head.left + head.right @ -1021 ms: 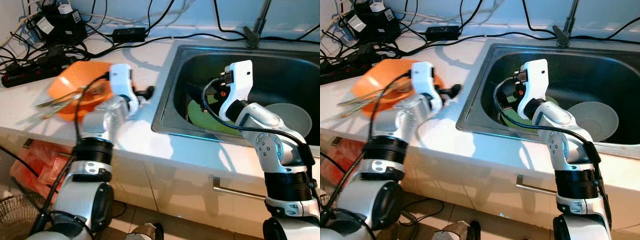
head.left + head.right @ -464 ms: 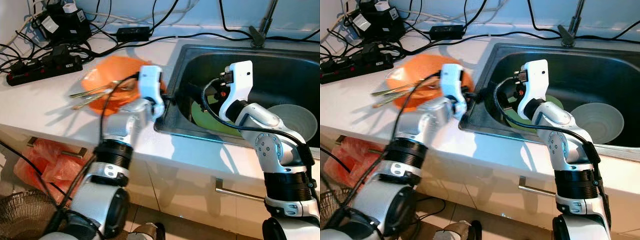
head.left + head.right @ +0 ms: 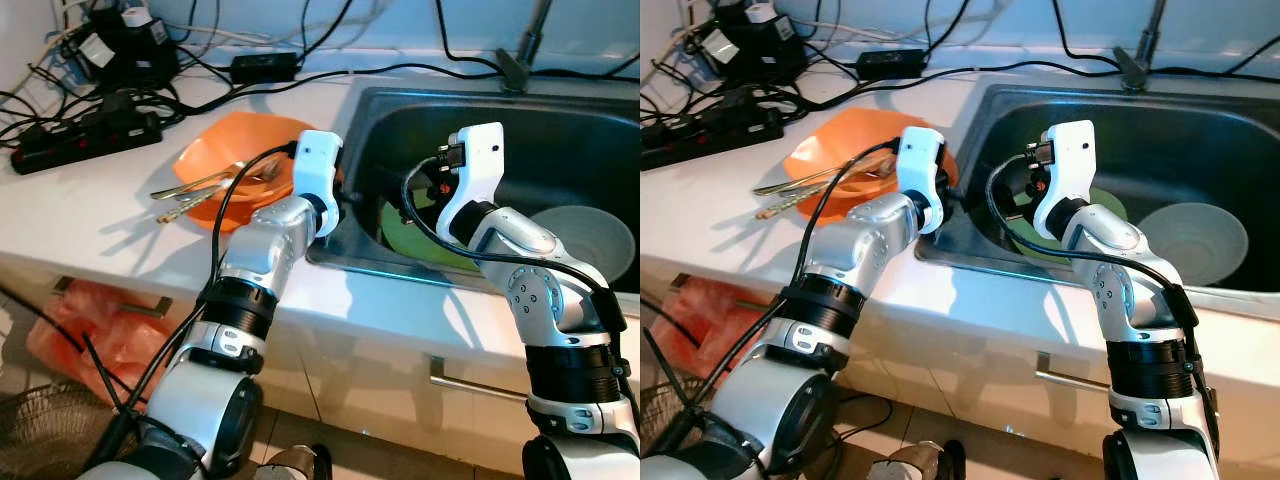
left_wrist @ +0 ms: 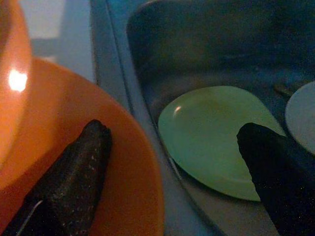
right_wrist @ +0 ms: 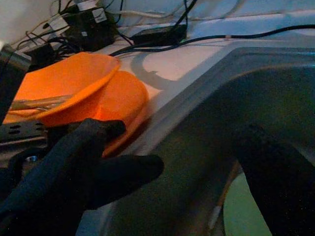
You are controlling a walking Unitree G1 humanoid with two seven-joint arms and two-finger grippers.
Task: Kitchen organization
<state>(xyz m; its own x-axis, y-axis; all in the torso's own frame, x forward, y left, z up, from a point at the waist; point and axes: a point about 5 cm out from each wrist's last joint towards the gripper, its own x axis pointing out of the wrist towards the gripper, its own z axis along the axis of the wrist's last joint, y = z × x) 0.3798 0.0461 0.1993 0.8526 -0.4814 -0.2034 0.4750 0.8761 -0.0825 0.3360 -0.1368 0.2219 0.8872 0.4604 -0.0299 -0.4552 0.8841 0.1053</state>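
- A black power strip (image 3: 85, 135) and a tangle of black cables (image 3: 130, 60) lie at the far left of the white countertop (image 3: 90, 225), near the wall.
- An orange bowl (image 3: 235, 165) sits on the countertop, tilted, resting on an orange plate (image 4: 98, 162) that lies just beside the sink's left rim; both hues show together in the right wrist view.
- Metal utensils (image 3: 200, 190) lie across the bowl, their handles sticking out past its left edge.
- The left gripper (image 4: 172, 167) is at the edge between plate and sink. Its fingers are spread wide, grasping nothing: one fingertip (image 4: 83, 157) lies over the orange plate, the other is out over the basin.
- The steel sink (image 3: 500, 110) holds a green plate (image 4: 211, 137) at its left end.
- The right gripper (image 5: 192, 172) is over the basin, well above the green plate. Its fingers are parted, with nothing between them.
- A pale bowl (image 3: 590, 235) stands in the sink to the right of the green plate.
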